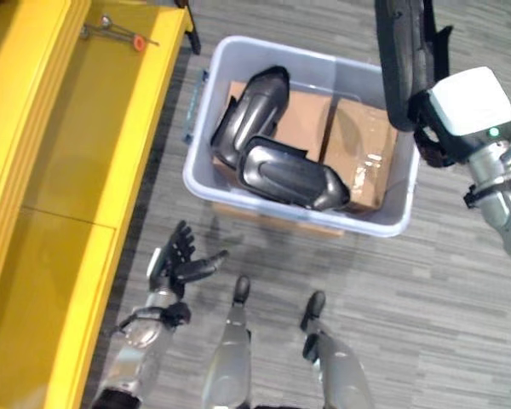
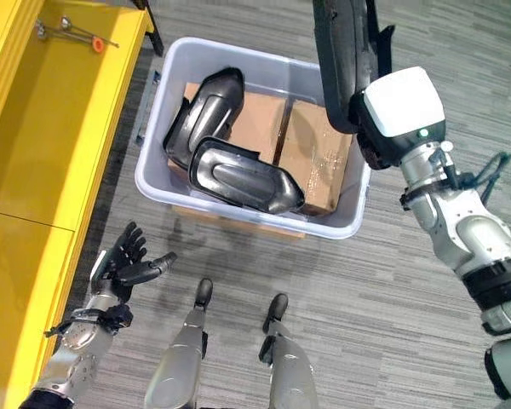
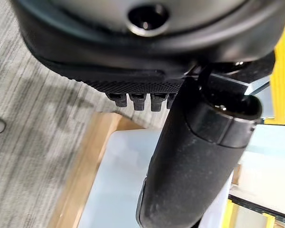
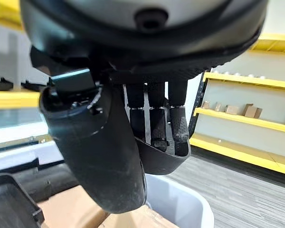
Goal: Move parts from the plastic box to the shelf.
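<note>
Yellow steel shelf (image 1: 77, 153) fills the left side of the left eye view, its deck bare apart from a small metal tool with an orange tip (image 1: 119, 34) at the upper left. Grey plastic box (image 1: 383, 223) sits centre frame on the striped floor, just right of the shelf edge. Inside it are two cardboard cartons (image 1: 358, 145) and two black moulded parts, one (image 1: 251, 106) leaning on the other (image 1: 289, 175) (glossy shells, curved).

Right hand (image 4: 156, 118), upper right of the frame, is raised above the box's right rim, fingers curled round a third black part (image 1: 400, 60); the right wrist view shows the fingers wrapped over its lip. The part hangs long and upright, clear of the box.

Left hand (image 1: 177, 260), lower left, hovers over the floor between box and shelf, fingers spread loose, holding nothing.

Step in hand, as I read it: carry phase, part lifted out and not yet shelved. Next move calls for swinging the right arm across the box toward the shelf at left, keeping the dangling end clear of the rim and shelf edge.
</note>
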Robot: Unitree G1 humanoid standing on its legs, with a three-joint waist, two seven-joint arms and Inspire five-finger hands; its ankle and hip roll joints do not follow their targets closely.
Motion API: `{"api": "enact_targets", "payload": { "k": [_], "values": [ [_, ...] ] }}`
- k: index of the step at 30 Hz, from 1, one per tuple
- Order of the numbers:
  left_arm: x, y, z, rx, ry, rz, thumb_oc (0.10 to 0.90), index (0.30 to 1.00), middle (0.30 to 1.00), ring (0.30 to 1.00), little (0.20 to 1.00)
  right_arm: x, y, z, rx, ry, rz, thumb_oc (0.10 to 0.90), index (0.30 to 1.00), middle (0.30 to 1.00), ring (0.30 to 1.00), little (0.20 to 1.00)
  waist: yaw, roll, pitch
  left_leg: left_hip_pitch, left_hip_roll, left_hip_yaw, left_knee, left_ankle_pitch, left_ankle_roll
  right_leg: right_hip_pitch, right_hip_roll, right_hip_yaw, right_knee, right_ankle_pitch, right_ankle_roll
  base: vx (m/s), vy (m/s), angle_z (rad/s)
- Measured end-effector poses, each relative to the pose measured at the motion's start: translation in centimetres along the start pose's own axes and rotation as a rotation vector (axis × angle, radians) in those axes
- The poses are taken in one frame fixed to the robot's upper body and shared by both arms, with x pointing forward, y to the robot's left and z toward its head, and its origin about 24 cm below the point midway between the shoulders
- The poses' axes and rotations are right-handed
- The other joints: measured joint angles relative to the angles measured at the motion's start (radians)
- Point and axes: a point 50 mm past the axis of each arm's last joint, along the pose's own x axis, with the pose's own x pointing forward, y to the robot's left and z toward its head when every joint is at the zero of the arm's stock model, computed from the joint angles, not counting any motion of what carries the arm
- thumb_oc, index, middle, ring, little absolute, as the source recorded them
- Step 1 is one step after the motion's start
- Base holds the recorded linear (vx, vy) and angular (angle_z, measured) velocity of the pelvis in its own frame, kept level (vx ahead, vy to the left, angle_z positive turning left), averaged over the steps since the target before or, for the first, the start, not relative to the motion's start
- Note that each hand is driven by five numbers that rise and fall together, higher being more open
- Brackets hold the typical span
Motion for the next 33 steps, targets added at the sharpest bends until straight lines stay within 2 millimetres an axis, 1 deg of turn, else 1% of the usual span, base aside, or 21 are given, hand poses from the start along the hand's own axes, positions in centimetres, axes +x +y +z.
{"api": "enact_targets", "payload": {
  "k": [4, 5, 6, 7, 8, 9, 10, 13, 16, 18, 21, 23, 24, 26, 29, 30, 31, 33],
  "values": [
    [-0.1, -0.1, -0.3, 0.017, 0.022, -0.024, 0.9, 1.0, 1.0, 1.0, 1.0, -0.3, 0.4, 0.2, 0.006, -0.008, 0.015, 0.4, 0.3, 0.3, 0.3, 0.3, -0.006, 0.0, -0.006, 0.008, 0.003, 0.001, -0.006, -0.002, -0.001, 0.013, 0.007, 0.001, -0.022, 0.01, -0.003, 0.04, 0.052, -0.02],
    [-0.3, 0.0, -0.5, 0.029, 0.029, -0.022, 0.9, 1.0, 1.0, 1.0, 1.0, -0.5, 0.4, 0.3, 0.006, -0.013, 0.017, 0.4, 0.3, 0.3, 0.3, 0.3, -0.007, 0.0, -0.017, 0.008, 0.003, 0.002, -0.009, 0.0, -0.004, 0.014, 0.007, 0.001, -0.027, 0.01, -0.003, 0.1, 0.114, -0.01],
    [-0.2, -0.1, -0.3, 0.03, 0.022, -0.026, 0.9, 1.0, 1.0, 1.0, 1.0, -0.5, 0.2, 0.6, 0.016, -0.021, 0.011, 0.4, 0.3, 0.3, 0.3, 0.3, -0.01, 0.001, -0.009, 0.033, 0.002, 0.013, -0.011, -0.004, -0.007, 0.036, 0.005, 0.002, -0.033, 0.013, -0.004, 0.09, 0.116, -0.16],
    [-0.6, 0.4, -1.3, 0.033, 0.074, -0.01, 0.9, 1.0, 1.0, 1.0, 1.0, -0.8, 1.3, 1.8, 0.078, -0.024, 0.04, 0.4, 0.3, 0.3, 0.3, 0.3, -0.004, -0.002, 0.009, 0.114, 0.007, 0.029, -0.023, -0.003, -0.012, 0.111, 0.008, 0.01, -0.05, 0.016, -0.003, 0.02, 0.04, -0.17],
    [-1.4, 0.8, -2.3, 0.034, 0.119, -0.004, 0.9, 1.0, 1.0, 1.0, 1.0, -2.0, 2.5, 3.3, 0.141, -0.05, 0.078, 0.4, 0.3, 0.3, 0.3, 0.3, -0.01, -0.001, -0.017, 0.173, 0.006, 0.039, -0.048, -0.005, -0.009, 0.171, 0.009, 0.012, -0.075, 0.016, -0.003, 0.01, 0.024, -0.15],
    [-2.5, 1.2, -3.1, 0.036, 0.144, 0.005, 0.9, 1.0, 1.0, 1.0, 1.0, -3.2, 3.5, 4.3, 0.173, -0.091, 0.125, 0.4, 0.3, 0.3, 0.3, 0.3, -0.019, -0.008, -0.1, 0.163, 0.004, 0.039, -0.062, -0.023, -0.007, 0.165, 0.011, 0.014, -0.097, 0.009, 0.007, 0.01, 0.012, -0.08],
    [-3.2, 1.7, -3.5, 0.038, 0.157, 0.023, 0.9, 1.0, 1.0, 1.0, 1.0, -3.6, 3.8, 4.8, 0.186, -0.126, 0.146, 0.4, 0.3, 0.3, 0.3, 0.3, -0.025, -0.016, -0.162, 0.142, 0.002, 0.046, -0.071, -0.023, -0.007, 0.142, 0.009, 0.019, -0.112, 0.011, 0.012, 0.02, 0.02, -0.09],
    [-2.4, 1.4, -3.3, 0.034, 0.148, 0.016, 0.9, 1.0, 1.0, 1.0, 1.0, -3.4, 3.5, 5.0, 0.188, -0.151, 0.147, 0.4, 0.3, 0.3, 0.3, 0.3, -0.03, -0.017, -0.174, 0.139, 0.005, 0.049, -0.07, -0.021, -0.008, 0.147, 0.014, 0.021, -0.128, 0.026, 0.01, 0.04, 0.021, -0.04],
    [-2.5, 1.2, -3.6, 0.008, 0.153, 0.021, 0.9, 1.0, 1.0, 1.0, 1.0, -2.3, 3.8, 6.6, 0.252, -0.154, 0.15, 0.4, 0.3, 0.3, 0.3, 0.3, -0.033, -0.02, -0.187, 0.173, 0.008, 0.059, -0.069, -0.023, -0.008, 0.171, 0.018, 0.035, -0.128, 0.026, 0.011, 0.03, -0.064, -0.13],
    [-2.6, 0.8, -3.9, -0.022, 0.156, 0.025, 0.9, 1.0, 1.0, 1.0, 1.0, -1.9, 3.7, 7.2, 0.261, -0.185, 0.167, 0.4, 0.3, 0.3, 0.3, 0.3, -0.031, -0.02, -0.194, 0.202, 0.013, 0.064, -0.07, -0.027, -0.01, 0.201, 0.022, 0.04, -0.129, 0.022, 0.011, 0.01, -0.087, -0.07],
    [-2.7, 0.8, -4.1, -0.025, 0.163, 0.028, 0.9, 1.0, 1.0, 1.0, 1.0, -1.2, 3.6, 8.6, 0.26, -0.256, 0.181, 0.4, 0.3, 0.3, 0.3, 0.3, -0.024, -0.034, -0.222, 0.214, 0.026, 0.059, -0.069, -0.03, -0.016, 0.215, 0.036, 0.04, -0.129, 0.016, 0.007, 0.0, -0.128, 0.03],
    [-3.1, 1.0, -4.5, -0.025, 0.18, 0.037, 0.9, 1.0, 1.0, 1.0, 1.0, -0.9, 3.9, 9.5, 0.264, -0.301, 0.213, 0.4, 0.3, 0.3, 0.3, 0.3, -0.02, -0.041, -0.247, 0.214, 0.039, 0.051, -0.068, -0.028, -0.024, 0.218, 0.052, 0.036, -0.129, 0.013, 0.001, -0.02, -0.13, 0.07],
    [-3.2, 1.0, -4.7, -0.027, 0.189, 0.04, 0.9, 1.0, 1.0, 1.0, 1.0, -0.9, 4.3, 9.7, 0.264, -0.316, 0.231, 0.4, 0.3, 0.3, 0.3, 0.3, -0.01, -0.045, -0.259, 0.214, 0.048, 0.047, -0.068, -0.029, -0.025, 0.22, 0.059, 0.033, -0.129, 0.01, -0.004, -0.03, -0.15, 0.09],
    [-3.4, 1.1, -4.9, -0.03, 0.195, 0.045, 0.9, 1.0, 1.0, 1.0, 1.0, -0.9, 4.2, 9.9, 0.267, -0.326, 0.23, 0.4, 0.3, 0.3, 0.3, 0.3, 0.01, -0.047, -0.262, 0.213, 0.061, 0.039, -0.068, -0.03, -0.027, 0.224, 0.073, 0.022, -0.13, 0.006, -0.012, -0.04, -0.153, 0.12],
    [-4.4, 1.4, -5.8, -0.035, 0.231, 0.064, 0.9, 1.0, 1.0, 1.0, 1.0, -0.3, 3.9, 10.2, 0.274, -0.327, 0.211, 0.4, 0.3, 0.3, 0.3, 0.3, 0.041, -0.044, -0.265, 0.192, 0.081, 0.008, -0.062, -0.028, -0.039, 0.227, 0.102, -0.002, -0.13, -0.005, -0.03, -0.07, -0.11, 0.21],
    [-4.9, 1.6, -6.3, -0.036, 0.254, 0.072, 0.9, 1.0, 1.0, 1.0, 1.0, -0.2, 4.0, 10.1, 0.269, -0.325, 0.213, 0.4, 0.3, 0.3, 0.3, 0.3, 0.05, -0.037, -0.268, 0.178, 0.086, -0.008, -0.061, -0.028, -0.039, 0.227, 0.109, -0.021, -0.129, -0.009, -0.033, -0.08, -0.061, 0.43],
    [-5.0, 1.6, -6.5, -0.036, 0.264, 0.074, 0.9, 1.0, 1.0, 1.0, 1.0, -0.2, 4.1, 9.9, 0.266, -0.316, 0.219, 0.4, 0.3, 0.3, 0.3, 0.3, 0.054, -0.033, -0.27, 0.172, 0.093, -0.015, -0.06, -0.029, -0.041, 0.226, 0.113, -0.034, -0.13, -0.013, -0.038, -0.06, -0.01, 0.52],
    [-5.7, 2.0, -7.3, -0.033, 0.301, 0.093, 0.9, 1.0, 1.0, 1.0, 1.0, -0.2, 4.3, 9.7, 0.26, -0.308, 0.227, 0.4, 0.3, 0.3, 0.3, 0.3, 0.068, -0.011, -0.278, 0.14, 0.1, -0.028, -0.06, -0.022, -0.03, 0.226, 0.12, -0.086, -0.129, -0.015, -0.052, -0.1, -0.004, 0.69]
  ]
}}
